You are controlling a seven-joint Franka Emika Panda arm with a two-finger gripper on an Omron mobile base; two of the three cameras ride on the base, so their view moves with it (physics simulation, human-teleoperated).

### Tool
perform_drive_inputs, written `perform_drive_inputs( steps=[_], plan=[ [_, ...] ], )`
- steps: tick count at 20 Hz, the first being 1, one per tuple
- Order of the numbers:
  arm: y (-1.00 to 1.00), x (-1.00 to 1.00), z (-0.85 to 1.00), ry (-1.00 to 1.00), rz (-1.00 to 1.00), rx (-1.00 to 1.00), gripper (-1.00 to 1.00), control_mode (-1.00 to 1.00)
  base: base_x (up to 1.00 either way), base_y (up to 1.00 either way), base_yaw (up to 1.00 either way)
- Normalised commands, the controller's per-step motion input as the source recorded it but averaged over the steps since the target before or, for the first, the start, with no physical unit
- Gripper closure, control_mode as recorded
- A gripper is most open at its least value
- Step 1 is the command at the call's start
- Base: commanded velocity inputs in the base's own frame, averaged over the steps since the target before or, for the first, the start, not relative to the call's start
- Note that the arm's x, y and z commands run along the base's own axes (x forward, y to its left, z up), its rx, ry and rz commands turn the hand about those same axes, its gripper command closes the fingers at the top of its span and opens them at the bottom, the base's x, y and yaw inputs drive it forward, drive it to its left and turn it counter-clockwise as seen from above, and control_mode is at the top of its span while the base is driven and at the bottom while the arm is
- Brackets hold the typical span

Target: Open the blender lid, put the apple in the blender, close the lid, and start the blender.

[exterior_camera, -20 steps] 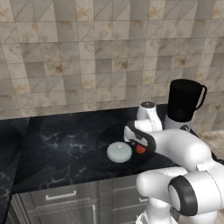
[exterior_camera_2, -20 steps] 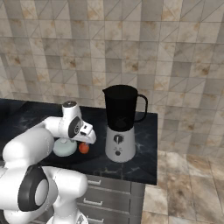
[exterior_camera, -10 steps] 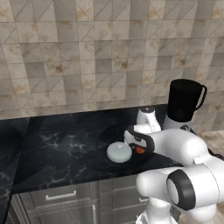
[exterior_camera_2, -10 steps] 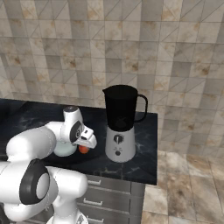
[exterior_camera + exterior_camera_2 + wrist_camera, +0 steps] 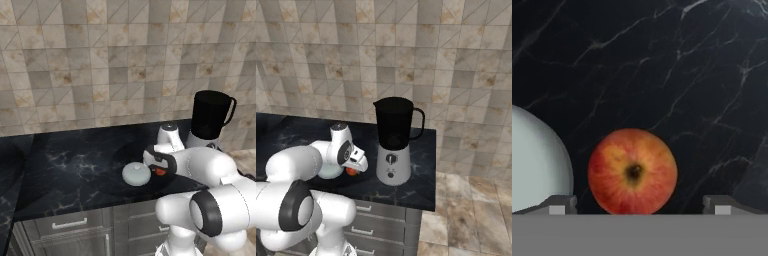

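The blender (image 5: 393, 150) stands on the black counter, its dark jar (image 5: 210, 117) without a lid. Lying flat on the counter left of it is the pale blender lid (image 5: 136, 173) (image 5: 330, 172) (image 5: 534, 160). The red-orange apple (image 5: 160, 171) (image 5: 351, 171) (image 5: 632, 171) rests right beside the lid. My gripper (image 5: 639, 205) (image 5: 158, 165) (image 5: 356, 162) hovers straight over the apple and is open. In the hand view one fingertip (image 5: 559, 204) shows on each side of the fruit, and neither touches it.
The black marble counter (image 5: 70, 160) runs far to the left and ends just right of the blender (image 5: 428, 170). A tiled wall (image 5: 100, 60) rises behind. Grey drawers (image 5: 376, 225) sit below the front edge.
The hand has come down a little closer to the apple, and the arm has shifted slightly. The jaws have stayed open. Lid, apple and blender have not moved.
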Motion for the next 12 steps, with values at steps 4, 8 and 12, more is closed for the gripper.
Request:
perform_drive_inputs(
  steps=[4, 8, 12],
  plan=[
    [0.00, 0.01, -0.21, 0.00, 0.00, 0.00, -1.00, -1.00, 0.00, 0.00, 0.00],
    [0.00, 0.13, -0.11, 0.00, 0.00, 0.00, -1.00, -1.00, 0.00, 0.00, 0.00],
    [0.00, 0.15, -0.09, 0.00, 0.00, 0.00, -1.00, -1.00, 0.00, 0.00, 0.00]
  ],
)
